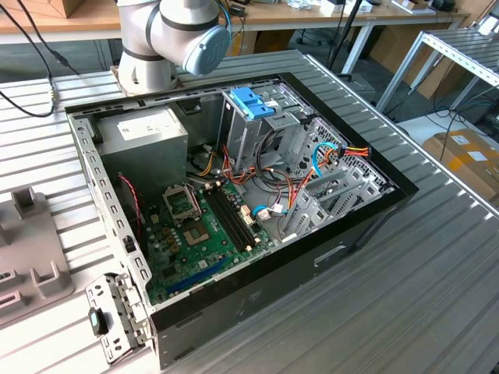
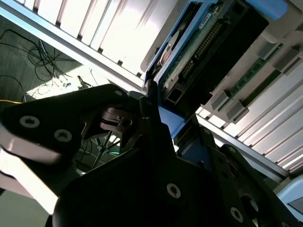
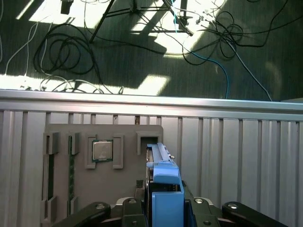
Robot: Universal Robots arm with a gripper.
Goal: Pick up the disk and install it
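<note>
Between the dark fingers (image 2: 154, 127), flat dark hard drive in a bright blue plastic carrier (image 3: 161, 170) clamped on edge. Its long axis runs straight out from the fingers, blue end tab nearest them, far end over the grey slotted tray (image 3: 128, 132) on the ribbed metal worktop (image 3: 236, 156).

No legible text or labels

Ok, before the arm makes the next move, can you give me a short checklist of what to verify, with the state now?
1. Disk held between the fingers: ok.
2. Disk free of the grey fixture: cannot tell.
3. Computer case open: ok.
4. Drive cage bay free for it: cannot tell.
5. Cables away from the cage: not ok, they lie right beside it.
</note>
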